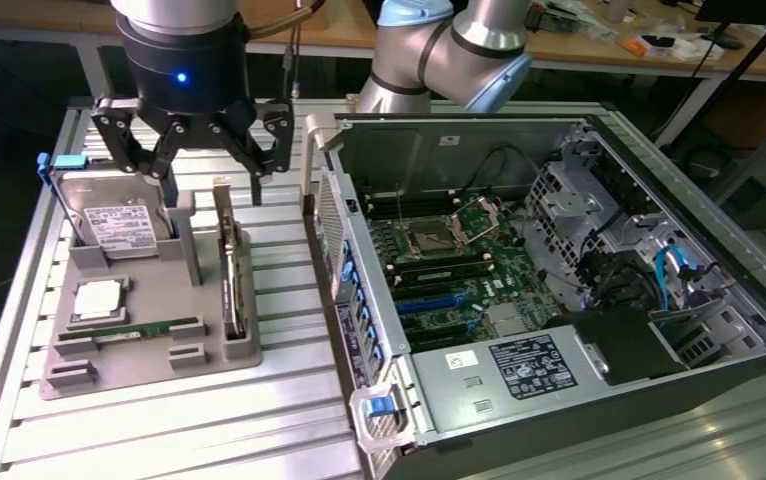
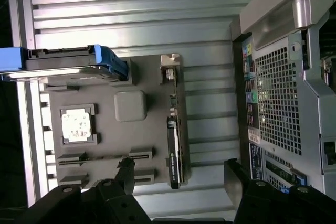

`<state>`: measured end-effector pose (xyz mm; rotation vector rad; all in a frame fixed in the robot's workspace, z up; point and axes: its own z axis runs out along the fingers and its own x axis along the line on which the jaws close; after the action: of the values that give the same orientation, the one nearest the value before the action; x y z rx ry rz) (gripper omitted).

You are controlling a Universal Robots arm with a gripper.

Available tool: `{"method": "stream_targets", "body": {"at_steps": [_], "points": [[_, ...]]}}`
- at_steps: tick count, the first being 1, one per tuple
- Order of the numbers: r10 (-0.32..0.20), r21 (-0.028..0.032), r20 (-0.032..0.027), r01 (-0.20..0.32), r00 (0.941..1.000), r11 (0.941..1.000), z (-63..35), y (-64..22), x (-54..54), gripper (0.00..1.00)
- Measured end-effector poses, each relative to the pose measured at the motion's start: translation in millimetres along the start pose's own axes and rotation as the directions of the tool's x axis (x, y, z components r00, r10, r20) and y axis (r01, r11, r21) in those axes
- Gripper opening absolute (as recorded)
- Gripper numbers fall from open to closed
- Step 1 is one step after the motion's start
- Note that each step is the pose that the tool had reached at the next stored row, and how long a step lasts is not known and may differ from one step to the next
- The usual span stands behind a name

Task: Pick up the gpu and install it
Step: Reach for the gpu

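The jaws hang spread wide in the upper left of the exterior view and hold nothing. Just under them, not touching, the gpu stands on its edge in a slot of the grey holder tray (the side toward the frame's middle). The open computer case lies beside the tray on the slatted surface.

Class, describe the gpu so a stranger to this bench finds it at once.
Beside the open computer case sits a grey parts tray. The gpu stands on edge in the tray's slot nearest the case. Unlike the labelled hard drive and green memory stick, it is a thin dark board with a silvery bracket.
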<state>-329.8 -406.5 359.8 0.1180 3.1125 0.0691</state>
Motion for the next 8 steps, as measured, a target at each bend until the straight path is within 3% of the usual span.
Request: {"method": "stream_targets", "body": {"at_steps": [8], "points": [[0.000, 0.0000, 0.0000, 0.000, 1.0000, 1.0000, 13.9, -0.6, 0.3, 0.78]]}}
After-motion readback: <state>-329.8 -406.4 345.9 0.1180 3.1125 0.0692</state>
